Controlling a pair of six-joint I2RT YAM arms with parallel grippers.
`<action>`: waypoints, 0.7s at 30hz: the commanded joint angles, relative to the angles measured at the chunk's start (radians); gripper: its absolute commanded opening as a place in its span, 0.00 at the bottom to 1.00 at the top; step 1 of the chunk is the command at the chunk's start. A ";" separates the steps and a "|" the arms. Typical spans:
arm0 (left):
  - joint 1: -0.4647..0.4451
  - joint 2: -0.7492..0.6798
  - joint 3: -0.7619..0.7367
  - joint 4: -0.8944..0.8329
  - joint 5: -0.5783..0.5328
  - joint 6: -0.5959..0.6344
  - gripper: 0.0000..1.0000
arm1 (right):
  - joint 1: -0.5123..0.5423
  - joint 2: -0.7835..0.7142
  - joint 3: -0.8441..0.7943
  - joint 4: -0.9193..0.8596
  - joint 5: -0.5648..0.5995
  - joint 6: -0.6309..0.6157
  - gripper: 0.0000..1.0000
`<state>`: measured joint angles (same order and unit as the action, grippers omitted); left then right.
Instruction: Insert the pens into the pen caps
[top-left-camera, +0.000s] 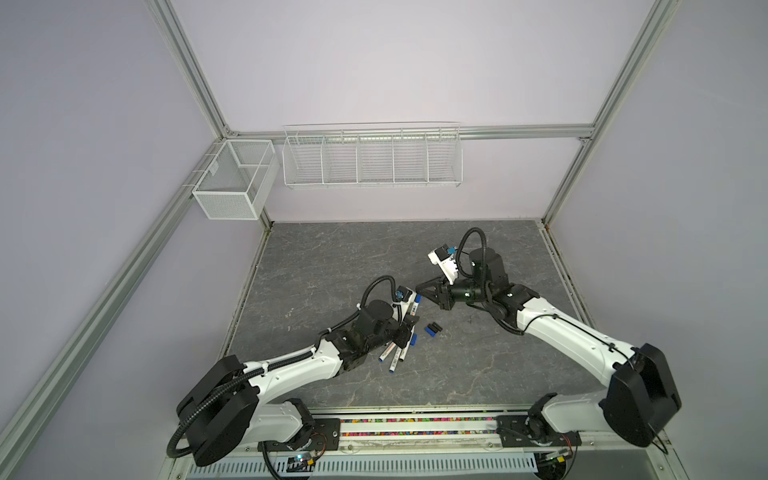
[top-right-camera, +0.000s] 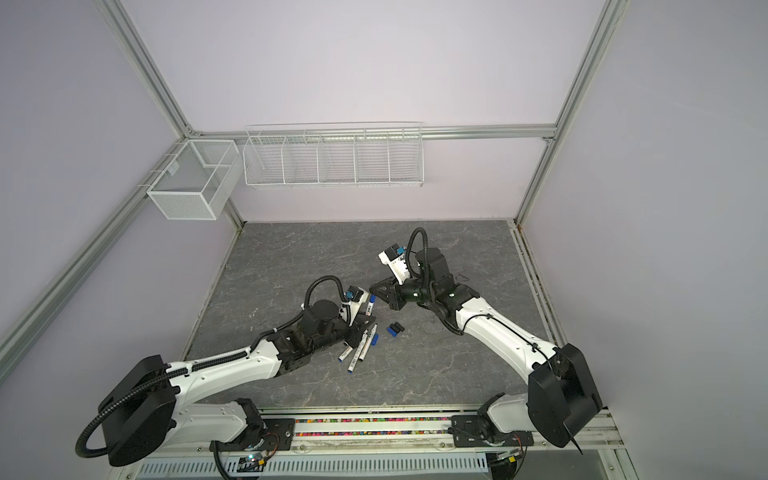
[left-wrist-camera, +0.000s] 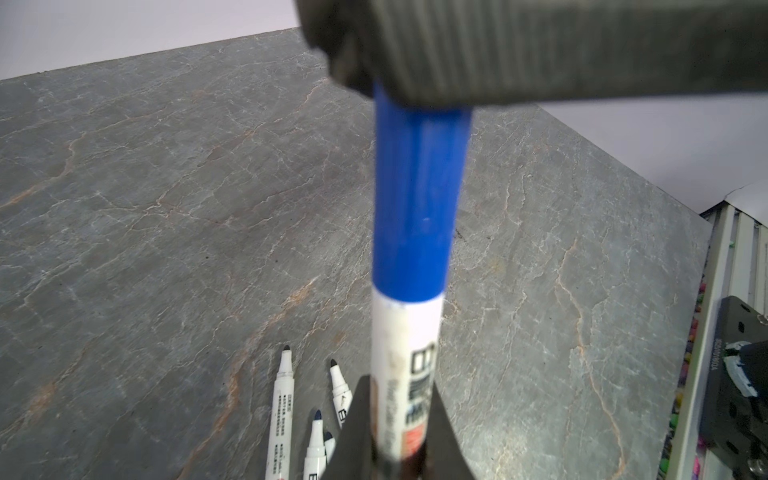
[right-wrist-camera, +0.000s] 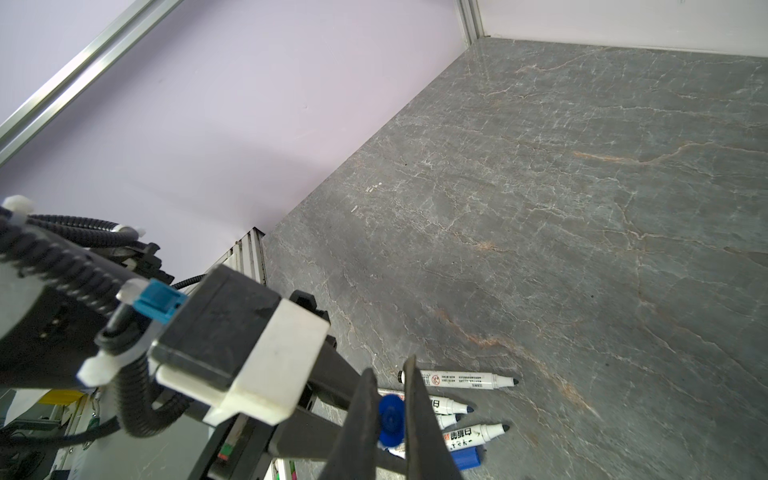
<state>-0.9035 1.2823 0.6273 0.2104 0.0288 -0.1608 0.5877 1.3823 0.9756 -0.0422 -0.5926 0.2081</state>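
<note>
Here, the left gripper (left-wrist-camera: 401, 415) is clamped on the white barrel of a pen (left-wrist-camera: 405, 340) held above the grey table (left-wrist-camera: 166, 208), while the right gripper (right-wrist-camera: 390, 390) pinches the blue cap (left-wrist-camera: 417, 199) seated on that pen's tip — four uncapped pens (right-wrist-camera: 457, 379) lie below, loose caps (top-left-camera: 432, 328) beside them.

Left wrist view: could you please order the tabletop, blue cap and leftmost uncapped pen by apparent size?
Largest to smallest:
tabletop;
blue cap, though nearness to the camera inflates it;
leftmost uncapped pen, partly cropped.
</note>
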 joint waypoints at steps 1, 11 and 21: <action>0.084 -0.038 0.214 0.542 -0.113 -0.063 0.00 | 0.064 0.096 -0.103 -0.488 -0.104 -0.031 0.11; 0.100 -0.032 0.249 0.458 -0.028 -0.060 0.00 | -0.016 0.042 -0.110 -0.408 -0.128 0.039 0.10; 0.100 -0.088 0.157 0.392 -0.004 -0.119 0.00 | -0.107 0.040 -0.104 -0.342 -0.154 0.112 0.11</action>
<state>-0.8654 1.2961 0.7002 0.2104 0.1558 -0.2081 0.4644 1.3720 0.9485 -0.0479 -0.6617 0.3065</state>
